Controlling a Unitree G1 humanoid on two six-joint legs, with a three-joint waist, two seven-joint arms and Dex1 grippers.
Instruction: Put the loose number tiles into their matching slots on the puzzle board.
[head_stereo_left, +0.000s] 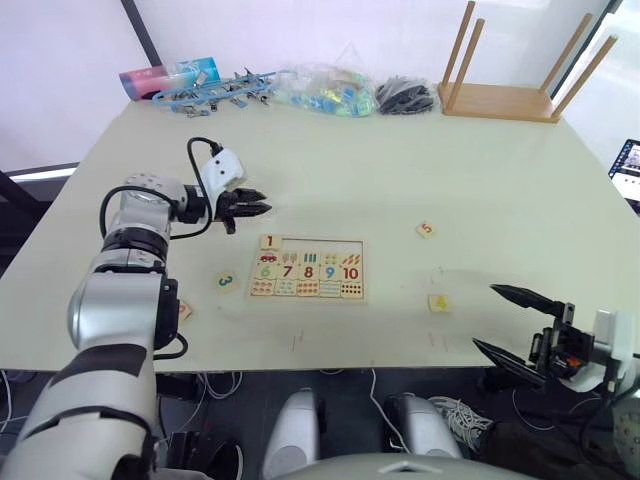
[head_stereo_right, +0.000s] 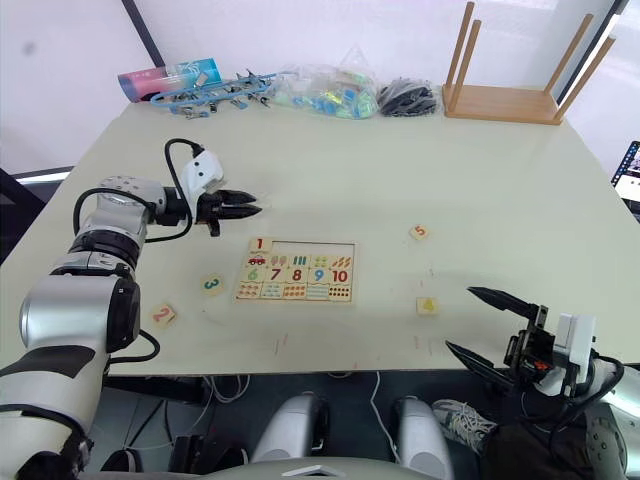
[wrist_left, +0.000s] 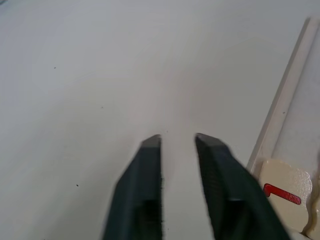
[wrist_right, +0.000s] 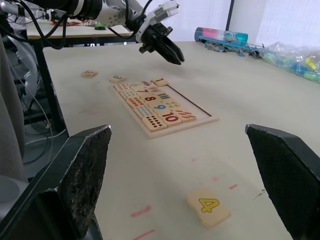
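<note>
Bright, even daylight from white backdrop beyond far edge of table; backdrop washed out. Shadows soft, faint. Head views sharp, slight bending at edges. Left wrist view soft, fingers blurred. Right wrist view: near fingers fairly sharp, puzzle board clear.

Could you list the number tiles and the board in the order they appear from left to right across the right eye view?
Tile 2 → tile 3 → puzzle board, with tile 1 in its top-left slot → tile 5 → tile 4.
</note>
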